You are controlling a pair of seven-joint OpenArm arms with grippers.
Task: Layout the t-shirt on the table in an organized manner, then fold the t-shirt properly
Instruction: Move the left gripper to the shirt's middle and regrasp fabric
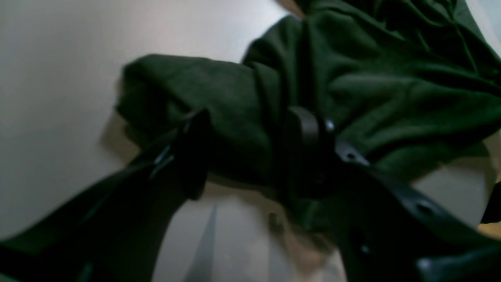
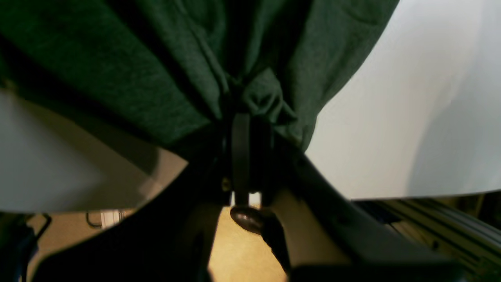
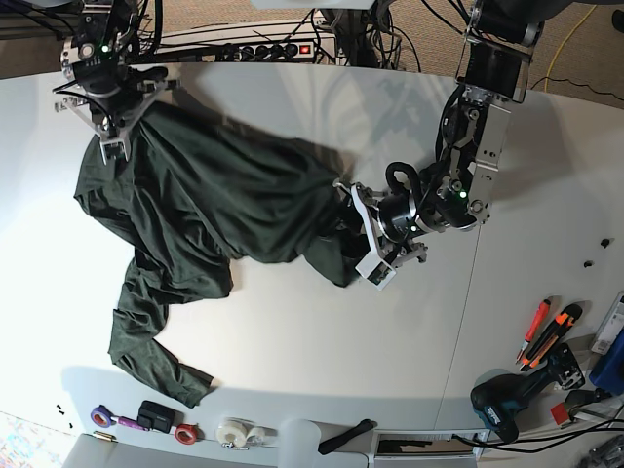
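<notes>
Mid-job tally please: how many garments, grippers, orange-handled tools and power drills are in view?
t-shirt: 1
Grippers: 2 (left gripper, right gripper)
Orange-handled tools: 2
Power drill: 1
Total: 6

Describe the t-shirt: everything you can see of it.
The t-shirt is dark green heathered knit, long-sleeved, wrinkled and bunched. It lies on the white table, one cuffed sleeve trailing toward the near edge. The right gripper pinches a gathered fold; the left gripper is part open at a bunched end.
</notes>
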